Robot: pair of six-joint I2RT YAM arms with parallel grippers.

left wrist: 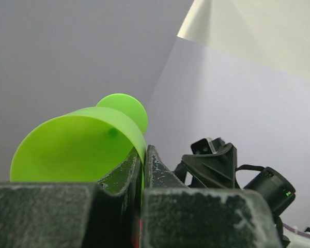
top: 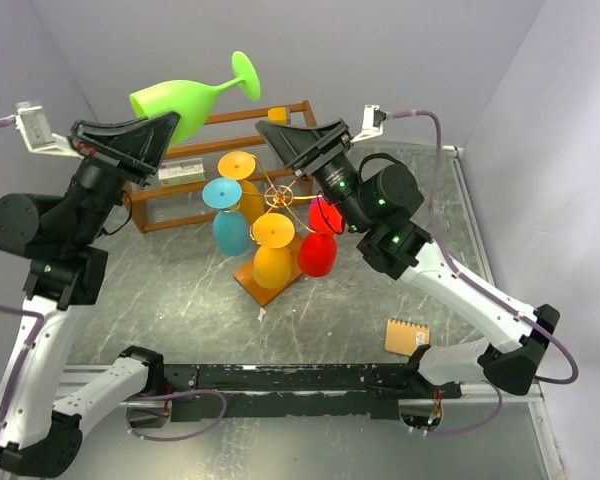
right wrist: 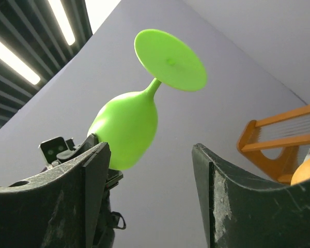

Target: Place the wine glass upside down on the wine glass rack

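**Green glass up in the air, rack waiting below**

We start with the grey marbled table (top: 180, 300), with both arms reaching in from the near edge. The left arm (top: 50, 260) rears up on the left side and the right arm (top: 460, 285) stretches in low from the right. At the back sits the brown wooden slatted shelf (top: 180, 222).

Just in front of it, mid-table, stands the gold wire wine glass rack (top: 280, 195) on its square orange-brown base. It is already busy. A blue glass (top: 228, 215), a yellow-orange glass (top: 272, 250) and a red glass (top: 320, 245) hang bowl-down with their feet on top, and another orange glass (top: 238, 165) hangs at the back.

Now to the lime-green plastic wine glass (top: 180, 100). It is off the table, up above the shelf's left end and left of the rack. It lies tilted almost on its side, with its round foot pointing up and to the right.

The left gripper (top: 168, 128) has it. In the left wrist view we see the fingers pressed almost together, with the thin wall of the bowl pinched between them at the rim.

The right gripper (top: 280, 135) hovers over the rack's back edge, close beside the green glass. Its jaws are spread wide with nothing between them.

Smallest of all, a tan spiral notepad (top: 407, 336) lies on the table beside the right arm.
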